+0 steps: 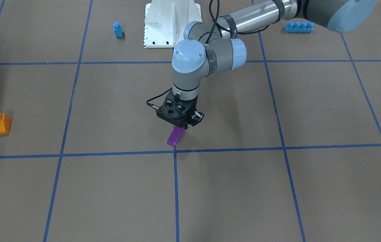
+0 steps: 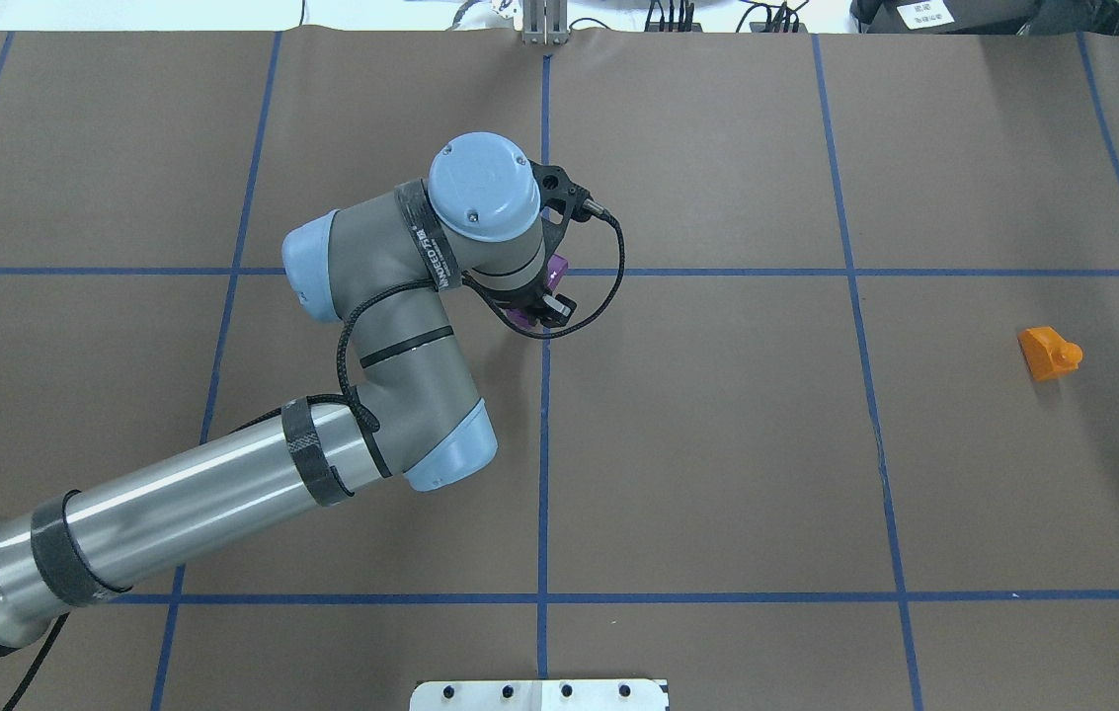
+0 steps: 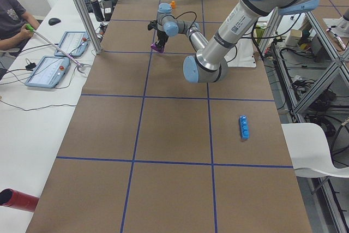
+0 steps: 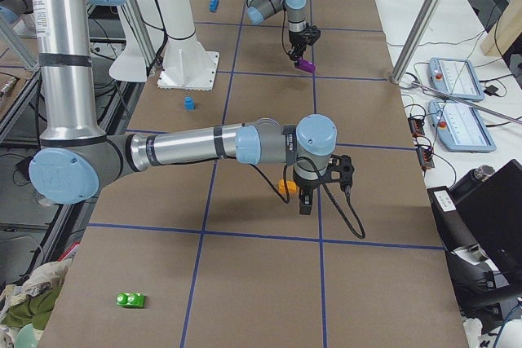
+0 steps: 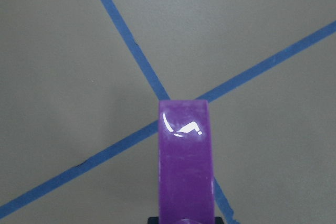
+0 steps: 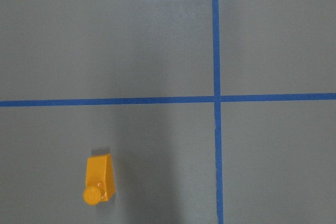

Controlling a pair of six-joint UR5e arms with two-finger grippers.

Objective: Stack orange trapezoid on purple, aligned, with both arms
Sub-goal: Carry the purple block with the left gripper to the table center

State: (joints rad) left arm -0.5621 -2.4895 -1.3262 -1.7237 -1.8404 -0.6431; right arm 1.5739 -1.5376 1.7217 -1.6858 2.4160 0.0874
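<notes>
My left gripper (image 1: 181, 127) is shut on the purple block (image 1: 176, 136) and holds it tilted near a tape crossing at the table's middle. I cannot tell whether its lower tip touches the table. The purple block fills the bottom of the left wrist view (image 5: 185, 166). The orange trapezoid (image 1: 2, 123) stands alone on the table, far off on my right side (image 2: 1048, 354). My right gripper (image 4: 305, 205) shows only in the exterior right view, raised near the orange trapezoid (image 4: 285, 187); I cannot tell if it is open. The right wrist view looks down on the orange trapezoid (image 6: 98, 179).
A small blue block (image 1: 118, 29) and a long blue brick (image 1: 299, 26) lie near the white base plate (image 1: 172, 23). A green block (image 4: 130, 300) lies at the table's right end. Operator tablets (image 3: 48, 71) sit beyond the far edge.
</notes>
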